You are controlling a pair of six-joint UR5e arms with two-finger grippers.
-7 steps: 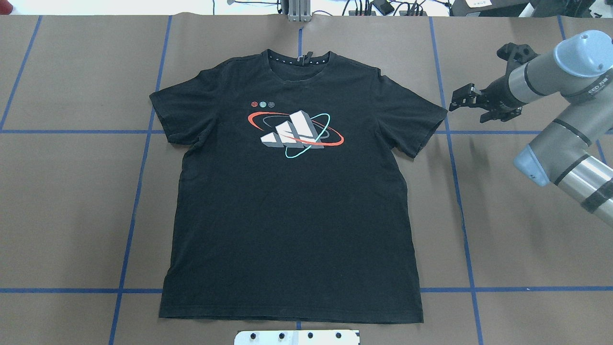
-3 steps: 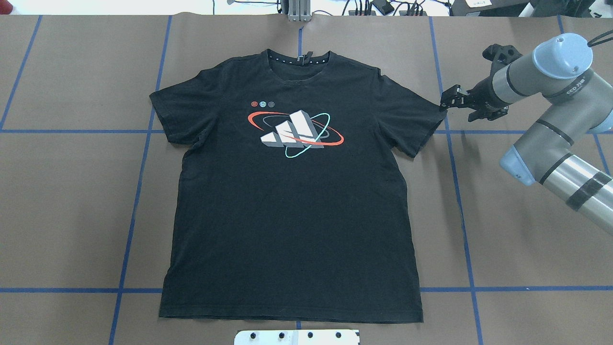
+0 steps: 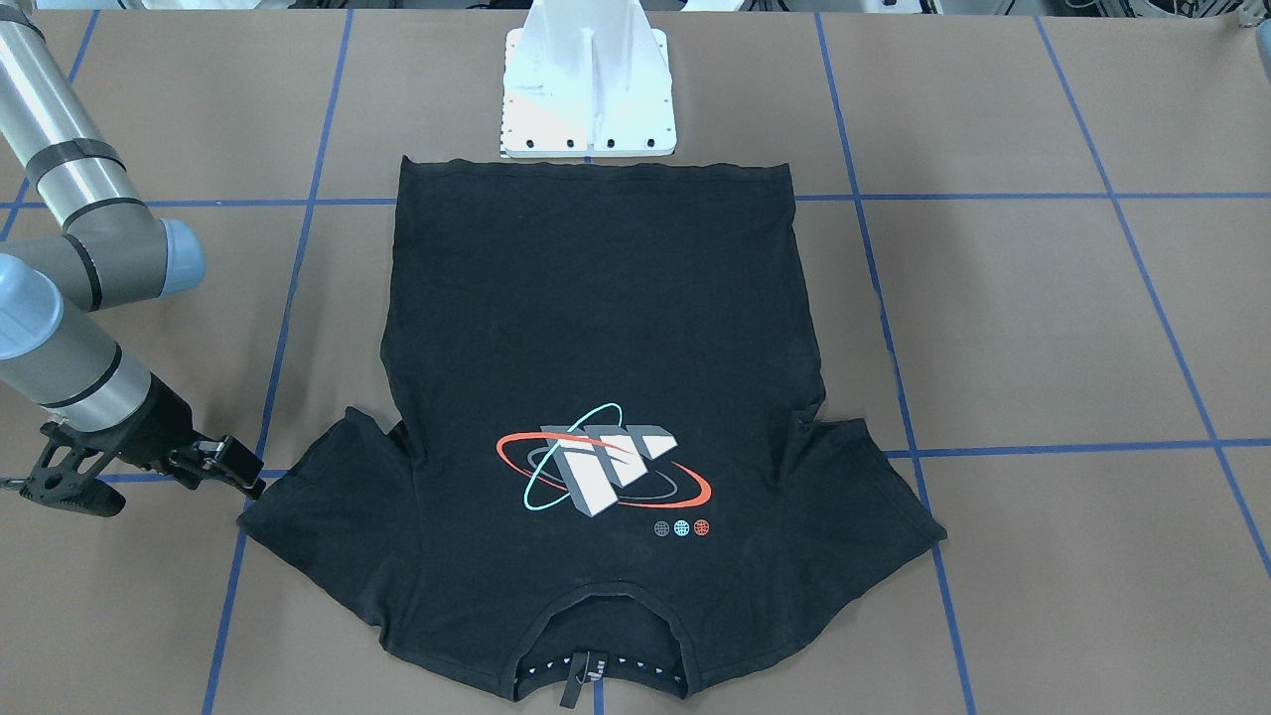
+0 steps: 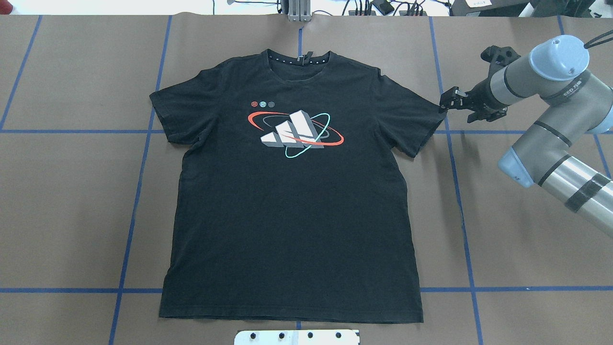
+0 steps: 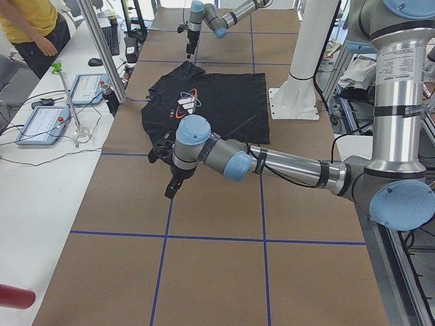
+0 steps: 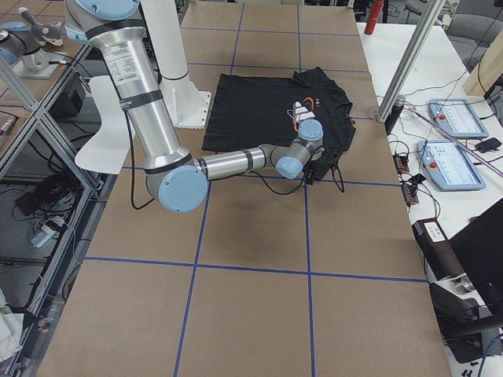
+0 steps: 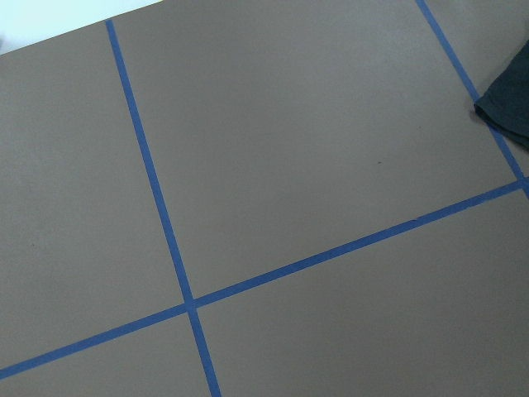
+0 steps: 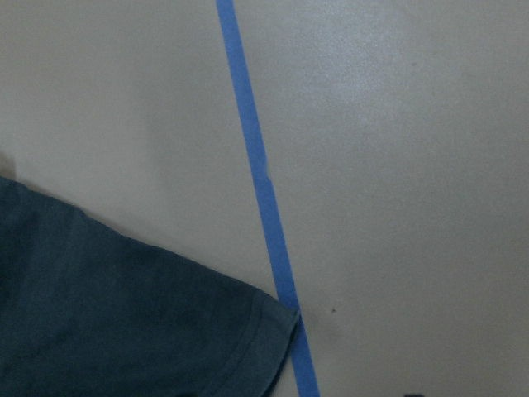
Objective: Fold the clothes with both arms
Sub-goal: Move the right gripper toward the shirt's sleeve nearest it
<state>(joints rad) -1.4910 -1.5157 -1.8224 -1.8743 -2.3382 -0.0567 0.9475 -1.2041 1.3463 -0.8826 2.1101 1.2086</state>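
Observation:
The black T-shirt (image 4: 292, 215) lies flat and face up on the brown table, collar away from the robot. My right gripper (image 4: 446, 102) hovers low at the tip of the shirt's right sleeve (image 4: 414, 120), open, with nothing between its fingers. The front-facing view shows it (image 3: 243, 472) at that sleeve's edge, and the right wrist view shows the sleeve corner (image 8: 165, 331) on a blue tape line. My left arm shows only in the exterior left view, raised beyond the other sleeve. I cannot tell whether its gripper (image 5: 170, 190) is open or shut. A sleeve tip (image 7: 508, 107) shows in the left wrist view.
The white mounting base (image 3: 588, 89) stands just behind the shirt's hem. Blue tape lines (image 4: 139, 191) grid the table. A side bench carries tablets (image 5: 41, 115) and cables, and a person (image 5: 34, 27) stands by it.
My right gripper has moved left across the tape line, from a short way off to the tip of the right sleeve. The shirt has not moved.

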